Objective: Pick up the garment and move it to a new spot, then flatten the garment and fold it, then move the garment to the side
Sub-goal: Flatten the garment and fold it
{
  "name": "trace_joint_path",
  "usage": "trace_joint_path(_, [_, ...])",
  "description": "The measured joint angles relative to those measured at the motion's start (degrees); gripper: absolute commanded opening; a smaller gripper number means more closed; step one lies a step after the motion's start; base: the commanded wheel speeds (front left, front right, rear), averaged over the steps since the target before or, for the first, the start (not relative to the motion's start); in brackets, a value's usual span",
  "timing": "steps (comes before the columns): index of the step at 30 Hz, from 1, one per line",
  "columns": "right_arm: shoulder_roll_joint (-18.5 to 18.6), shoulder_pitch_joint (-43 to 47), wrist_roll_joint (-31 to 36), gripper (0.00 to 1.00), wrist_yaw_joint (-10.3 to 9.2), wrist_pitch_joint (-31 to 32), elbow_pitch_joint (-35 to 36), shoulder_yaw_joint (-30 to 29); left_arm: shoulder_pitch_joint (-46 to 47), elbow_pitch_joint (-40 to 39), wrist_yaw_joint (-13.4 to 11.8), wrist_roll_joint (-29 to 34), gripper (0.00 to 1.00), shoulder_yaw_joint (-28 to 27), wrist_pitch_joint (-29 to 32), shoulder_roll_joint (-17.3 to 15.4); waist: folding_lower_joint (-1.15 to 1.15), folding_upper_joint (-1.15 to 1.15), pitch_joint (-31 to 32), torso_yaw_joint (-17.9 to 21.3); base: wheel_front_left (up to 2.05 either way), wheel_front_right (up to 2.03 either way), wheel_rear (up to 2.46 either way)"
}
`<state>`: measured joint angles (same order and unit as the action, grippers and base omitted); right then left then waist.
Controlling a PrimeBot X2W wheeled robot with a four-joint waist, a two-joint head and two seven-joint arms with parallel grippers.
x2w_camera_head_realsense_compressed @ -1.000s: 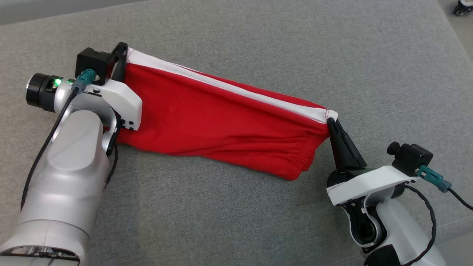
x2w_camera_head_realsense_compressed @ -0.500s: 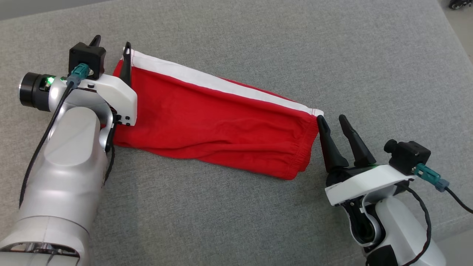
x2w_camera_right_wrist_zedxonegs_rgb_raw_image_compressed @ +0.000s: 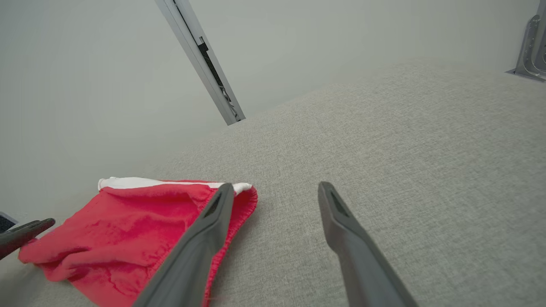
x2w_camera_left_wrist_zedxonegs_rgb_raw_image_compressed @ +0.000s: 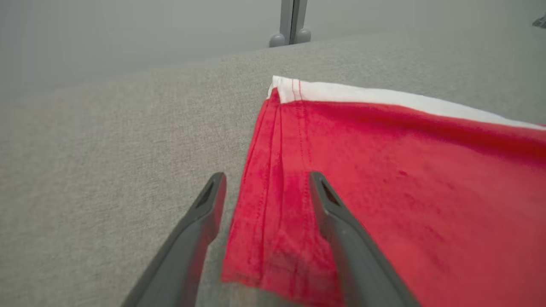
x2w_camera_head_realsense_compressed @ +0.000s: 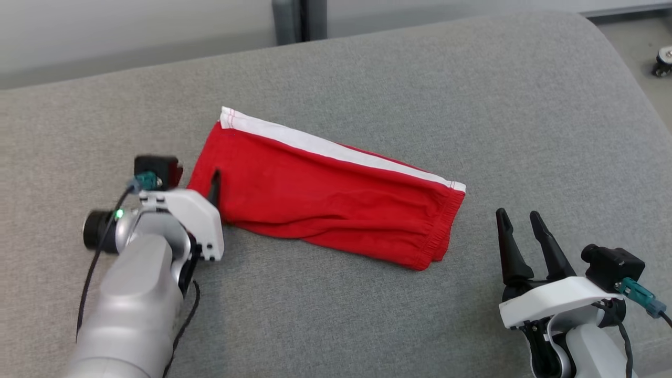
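Note:
The garment (x2w_camera_head_realsense_compressed: 325, 205), folded red shorts with a white side stripe, lies flat on the grey cushion (x2w_camera_head_realsense_compressed: 367, 94), its long side running from upper left to lower right. My left gripper (x2w_camera_head_realsense_compressed: 191, 177) is open at the garment's left end; in the left wrist view (x2w_camera_left_wrist_zedxonegs_rgb_raw_image_compressed: 267, 175) one finger rests over the red hem (x2w_camera_left_wrist_zedxonegs_rgb_raw_image_compressed: 273, 221) and the other over bare cushion. My right gripper (x2w_camera_head_realsense_compressed: 518, 213) stands open, apart from the garment's right end, with nothing between its fingers. The right wrist view shows the garment (x2w_camera_right_wrist_zedxonegs_rgb_raw_image_compressed: 128, 221) to the left of my right gripper (x2w_camera_right_wrist_zedxonegs_rgb_raw_image_compressed: 276, 185).
The cushion's back edge meets a pale wall with a metal post (x2w_camera_head_realsense_compressed: 299, 18). The cushion curves down at its right edge, where a small wheel (x2w_camera_head_realsense_compressed: 662, 60) stands on the floor. Bare cushion spreads behind, in front and to the right of the garment.
Both grippers opened and let go of the garment's corners, then drew back towards me. The garment now lies loose on the cushion. The head camera has also shifted.

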<state>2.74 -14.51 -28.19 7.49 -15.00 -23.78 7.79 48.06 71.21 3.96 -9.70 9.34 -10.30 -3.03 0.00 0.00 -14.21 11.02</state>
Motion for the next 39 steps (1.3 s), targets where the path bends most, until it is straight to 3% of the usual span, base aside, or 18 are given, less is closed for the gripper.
trace_joint_path(10, [0.0, 0.1, 0.5, 1.00, 0.00, 0.0, -0.1, 0.1, -2.7, 1.8, -2.0, -1.3, 1.00, 0.2, 4.1, -0.2, 0.00, 0.00, 0.4, 0.9, 0.00, 0.00, 0.00])
trace_joint_path(11, [0.0, 0.1, 0.5, 1.00, 0.00, 0.0, 0.0, 0.0, -2.7, 1.8, -2.1, -1.5, 0.65, 0.1, 4.1, -0.3, 0.00, 0.00, 0.3, 1.1, 0.00, 0.00, 0.00])
trace_joint_path(12, [0.0, 0.1, 0.5, 1.00, 0.00, 0.0, 0.1, 0.0, -2.8, 1.8, -2.2, -1.5, 0.00, 0.1, 4.2, -0.4, 0.00, 0.00, 0.3, 1.3, 0.00, 0.00, 0.00])
trace_joint_path(26, [0.0, 5.8, 1.5, 1.00, 0.00, 0.0, -2.4, -1.9, -13.2, 1.1, -1.9, -7.3, 0.00, -2.5, -4.2, 0.2, 0.00, 0.00, 8.3, -1.3, 0.00, 0.00, 0.00])
trace_joint_path(31, [0.0, 8.3, 2.9, 1.00, 0.00, 0.0, -3.2, -3.1, -21.5, -5.9, -1.6, -10.2, 0.00, 0.0, -4.6, 0.3, 0.00, 0.00, 12.1, -4.8, 0.00, 0.00, 0.00])
trace_joint_path(38, [0.0, 9.0, 4.1, 1.00, 0.00, 0.0, -3.4, -2.7, -31.5, -18.2, -6.2, -13.2, 0.00, 4.7, -4.7, 0.3, 0.00, 0.00, 14.1, -7.6, 0.00, 0.00, 0.00])
trace_joint_path(39, [0.0, 9.0, 4.2, 1.00, 0.00, 0.0, -3.5, -2.6, -32.6, -20.1, -6.7, -13.6, 0.29, 5.1, -4.7, 0.3, 0.00, 0.00, 14.2, -7.9, 0.00, 0.00, 0.00])
